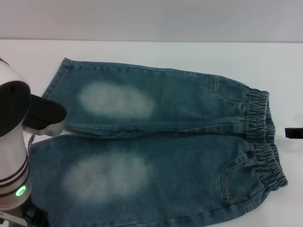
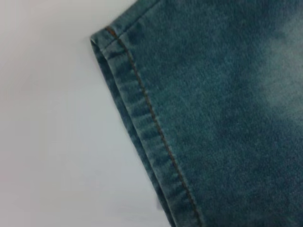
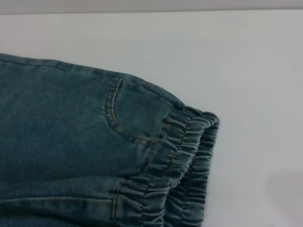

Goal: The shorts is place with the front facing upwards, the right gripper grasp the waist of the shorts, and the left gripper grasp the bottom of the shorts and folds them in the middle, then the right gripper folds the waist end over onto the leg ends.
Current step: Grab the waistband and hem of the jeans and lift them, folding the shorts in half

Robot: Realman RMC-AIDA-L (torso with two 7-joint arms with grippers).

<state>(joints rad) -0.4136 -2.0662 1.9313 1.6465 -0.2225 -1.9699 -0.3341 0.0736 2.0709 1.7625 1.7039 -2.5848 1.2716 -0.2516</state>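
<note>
The shorts (image 1: 161,142) lie flat on the white table, front up, with a pale oval patch on each leg. The waist (image 1: 263,137), a ruffled elastic band, is at the right, and the right wrist view shows it beside a tan-stitched pocket (image 3: 137,118). The bottom (image 1: 47,118), two leg hems, points left; the left wrist view shows one hem's corner (image 2: 110,34). My left gripper (image 1: 32,216) juts out above the white-silver arm's green ring, over the far leg's hem at the left. Only a black tip of my right gripper (image 1: 293,133) shows at the right edge, just beyond the waist.
The white table (image 1: 151,54) runs bare behind the shorts up to a pale wall. A narrow strip of table (image 1: 291,94) shows to the right of the waistband. The left arm's black and white body (image 1: 28,118) covers part of the leg hems.
</note>
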